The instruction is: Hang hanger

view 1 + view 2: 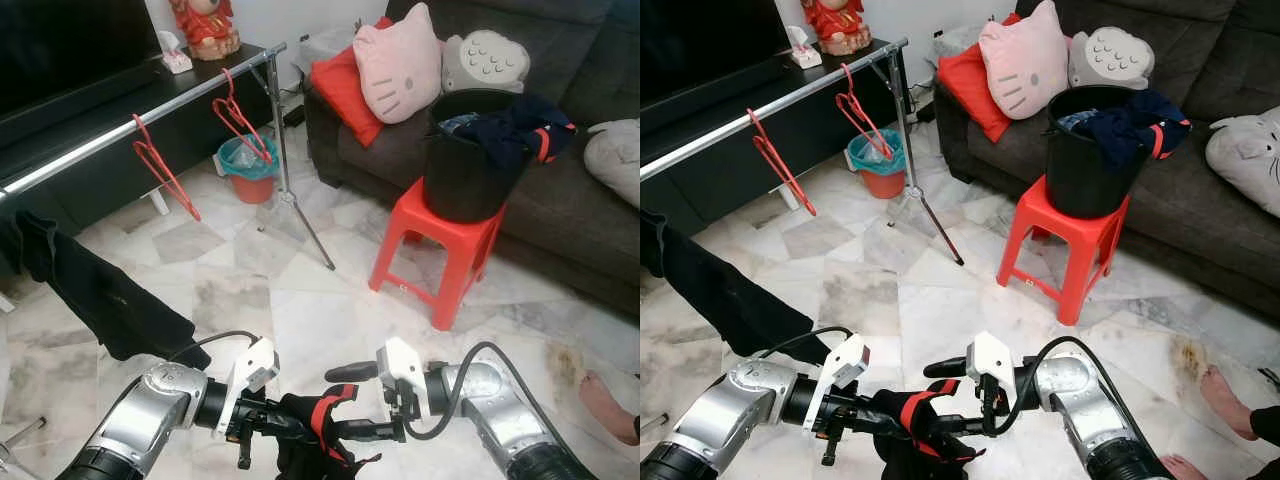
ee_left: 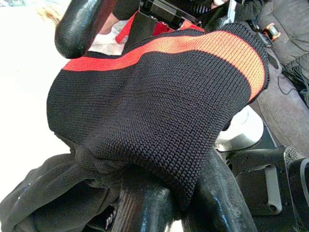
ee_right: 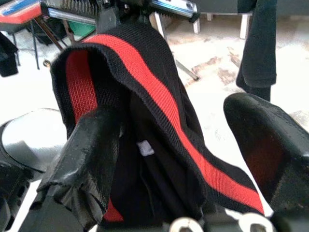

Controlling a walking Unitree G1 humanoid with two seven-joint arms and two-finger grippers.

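Note:
Two red hangers [image 1: 165,172] [image 1: 240,115] hang empty on the silver rail [image 1: 110,135] at the upper left. Low in front of me, both grippers meet at a black knit garment with a red stripe [image 1: 318,415]. My left gripper [image 1: 272,420] is shut on the garment's edge, and the knit drapes over its fingers [image 2: 145,205]. My right gripper [image 1: 352,402] is open, its fingers [image 3: 82,159] spread wide. The striped hem loops over one of those fingers.
A black cloth [image 1: 100,295] hangs from the rail's near end. The rack's tripod legs [image 1: 300,215] stand on the marble floor. A red stool [image 1: 445,250] carries a black bucket of clothes [image 1: 470,165] before the sofa [image 1: 590,210]. A person's foot [image 1: 605,405] is at the right.

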